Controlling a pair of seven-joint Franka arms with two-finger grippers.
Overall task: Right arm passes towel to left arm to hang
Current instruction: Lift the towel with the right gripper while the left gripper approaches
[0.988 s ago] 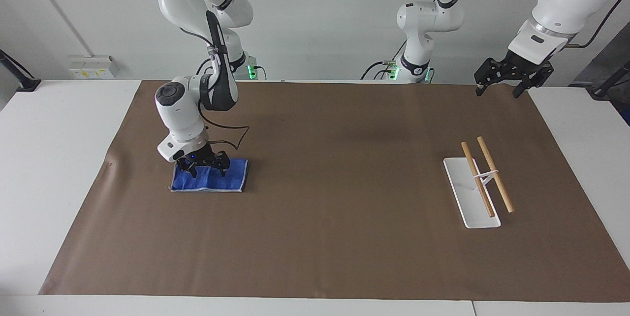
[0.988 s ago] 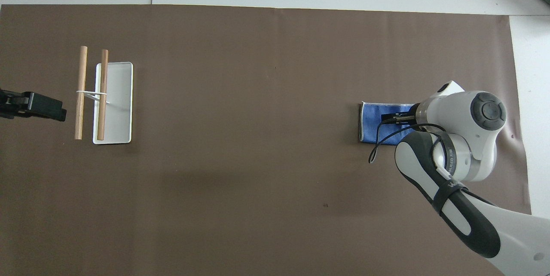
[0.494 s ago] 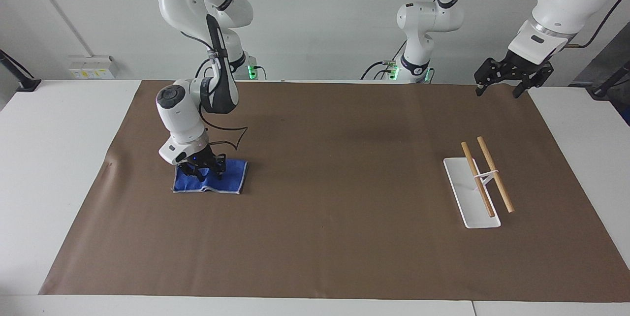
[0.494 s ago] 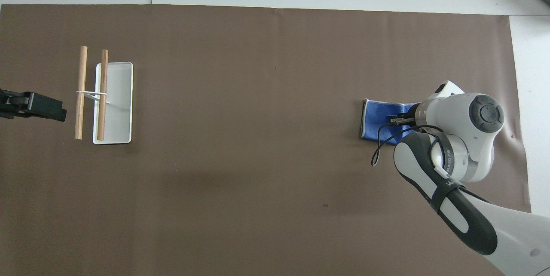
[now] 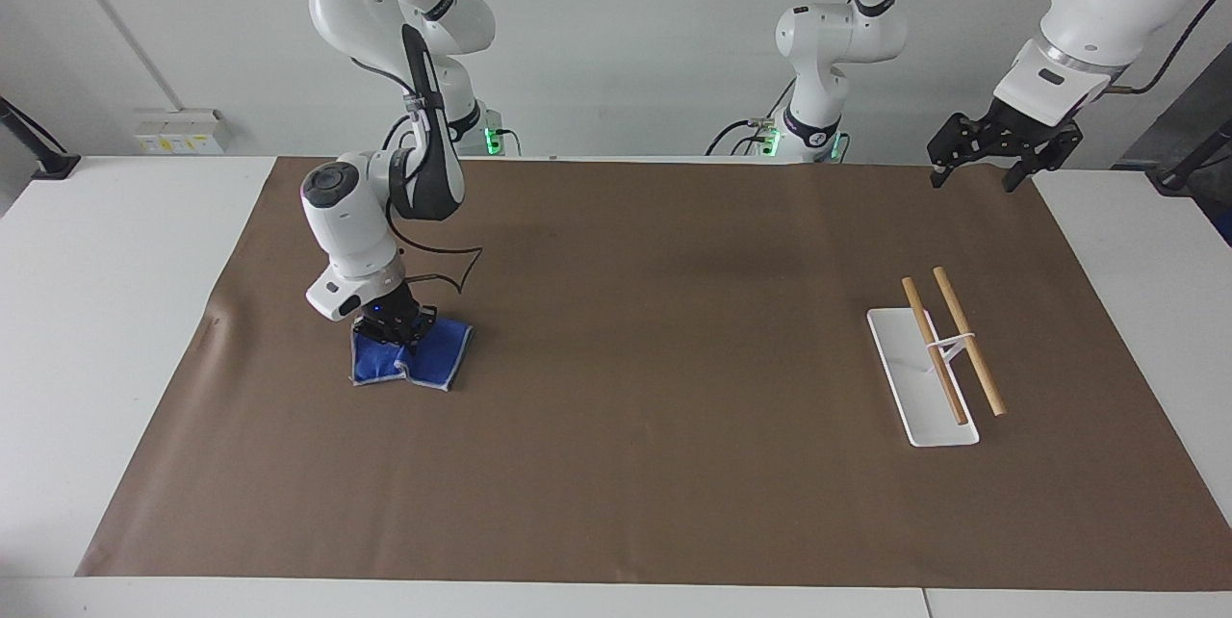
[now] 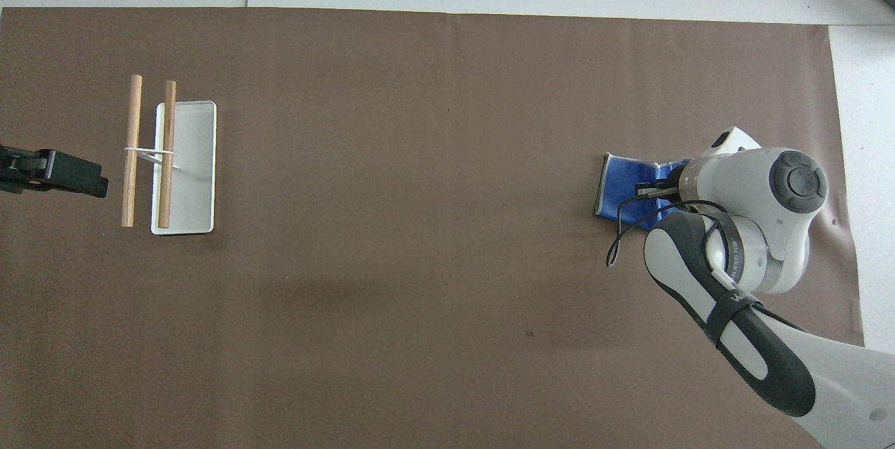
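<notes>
The right arm's black two-finger gripper (image 5: 393, 331) pinches the bunched deep blue terry towel (image 5: 414, 362) on the tabletop at its own end; the left arm's gripper (image 5: 991, 151) waits, fingers apart, well apart over the other end.

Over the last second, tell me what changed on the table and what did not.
The right hand closed on the middle of the towel: the flat cloth bunched up under it, its ends drawn in and resting on the brown mat. The left hand waited in place over the mat's other end, and the towel rack did not move.
</notes>
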